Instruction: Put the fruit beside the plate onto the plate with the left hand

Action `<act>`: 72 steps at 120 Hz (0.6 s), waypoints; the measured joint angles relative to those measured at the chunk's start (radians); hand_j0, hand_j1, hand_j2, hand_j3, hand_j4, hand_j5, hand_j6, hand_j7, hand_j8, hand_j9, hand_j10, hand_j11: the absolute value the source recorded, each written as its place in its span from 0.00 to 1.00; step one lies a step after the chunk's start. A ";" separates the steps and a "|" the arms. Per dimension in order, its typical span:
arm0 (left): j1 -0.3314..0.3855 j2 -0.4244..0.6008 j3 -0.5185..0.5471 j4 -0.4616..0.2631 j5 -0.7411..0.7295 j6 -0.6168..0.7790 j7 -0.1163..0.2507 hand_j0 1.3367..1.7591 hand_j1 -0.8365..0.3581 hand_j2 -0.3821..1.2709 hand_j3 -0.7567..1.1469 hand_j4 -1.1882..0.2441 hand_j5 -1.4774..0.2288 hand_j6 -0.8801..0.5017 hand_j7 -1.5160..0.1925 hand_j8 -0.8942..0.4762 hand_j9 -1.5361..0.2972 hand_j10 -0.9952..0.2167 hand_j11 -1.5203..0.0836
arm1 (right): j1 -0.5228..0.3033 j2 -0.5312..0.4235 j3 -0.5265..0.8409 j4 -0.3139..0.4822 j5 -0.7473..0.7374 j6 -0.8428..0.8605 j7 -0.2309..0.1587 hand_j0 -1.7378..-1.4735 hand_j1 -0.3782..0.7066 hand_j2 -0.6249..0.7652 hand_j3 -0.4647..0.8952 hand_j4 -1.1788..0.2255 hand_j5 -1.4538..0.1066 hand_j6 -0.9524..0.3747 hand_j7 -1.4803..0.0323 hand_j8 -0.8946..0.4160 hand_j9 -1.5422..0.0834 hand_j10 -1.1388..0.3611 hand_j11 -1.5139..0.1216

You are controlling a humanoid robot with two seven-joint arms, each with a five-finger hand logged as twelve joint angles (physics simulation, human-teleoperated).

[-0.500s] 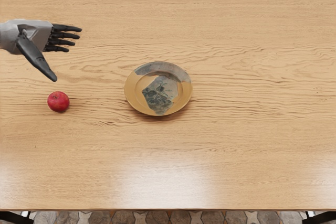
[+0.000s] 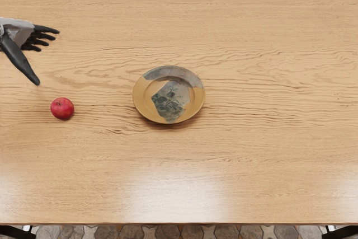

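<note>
Nearest the camera, the wooden table (image 2: 251, 166) runs bare and glossy to its front edge. Further in, the red apple (image 2: 62, 108) sits on the wood at the left, exactly where it lay half a second ago: it has not rolled or been touched. It is well apart from the plate and not on it.

A little further back and toward the middle, the golden plate (image 2: 141, 100) also keeps its place. Nothing lies on it; only a dark painted pattern shows in its centre.

Farthest back, at the left edge, is the left hand (image 2: 22, 37), and this is the one thing that has changed. It has drifted left and slightly away, so part of the palm is now cut off by the picture's edge. It stands farther from the apple than before. Its dark fingers (image 2: 42, 34) are stretched out and slightly apart, the thumb slants down toward the table, and it holds nothing.

My reading is that no grasp has begun, and the hand has to come back toward the apple before anything else.

By count: one apple, one plate, one table, one hand in view. The right arm does not show.
</note>
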 joint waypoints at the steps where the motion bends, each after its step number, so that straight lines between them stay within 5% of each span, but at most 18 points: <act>1: -0.015 -0.006 0.020 0.000 -0.005 0.007 0.000 0.76 0.98 0.23 0.40 0.82 0.86 0.63 0.88 0.64 0.83 0.81 0.94 | 0.000 0.000 0.000 0.000 0.000 0.000 0.000 0.30 0.03 0.45 0.34 0.84 0.93 0.72 0.98 0.68 0.95 0.76 0.93; 19: -0.192 -0.142 0.405 -0.050 -0.072 0.220 -0.019 0.76 0.98 0.23 0.40 0.82 0.86 0.63 0.88 0.64 0.83 0.81 0.94 | 0.000 0.000 0.000 0.000 0.000 0.000 0.000 0.30 0.03 0.45 0.34 0.84 0.93 0.72 0.98 0.68 0.95 0.76 0.93; 33: -0.249 -0.229 0.632 -0.152 -0.086 0.462 -0.037 0.76 0.98 0.23 0.40 0.82 0.86 0.63 0.88 0.64 0.83 0.81 0.94 | 0.000 0.000 0.000 0.000 0.000 0.000 0.000 0.30 0.03 0.45 0.34 0.84 0.93 0.72 0.98 0.68 0.95 0.76 0.93; 54: -0.254 -0.367 0.834 -0.273 -0.102 0.781 -0.044 0.76 0.98 0.23 0.40 0.82 0.86 0.63 0.88 0.64 0.83 0.81 0.94 | 0.000 0.000 0.000 0.000 0.000 0.000 0.000 0.30 0.03 0.45 0.34 0.84 0.93 0.72 0.98 0.68 0.95 0.76 0.93; 72: -0.255 -0.441 0.890 -0.329 -0.111 0.882 -0.045 0.76 0.98 0.23 0.40 0.82 0.86 0.63 0.88 0.64 0.83 0.81 0.94 | 0.000 0.000 0.000 0.000 0.000 0.000 0.000 0.30 0.03 0.45 0.34 0.84 0.93 0.72 0.98 0.68 0.95 0.76 0.93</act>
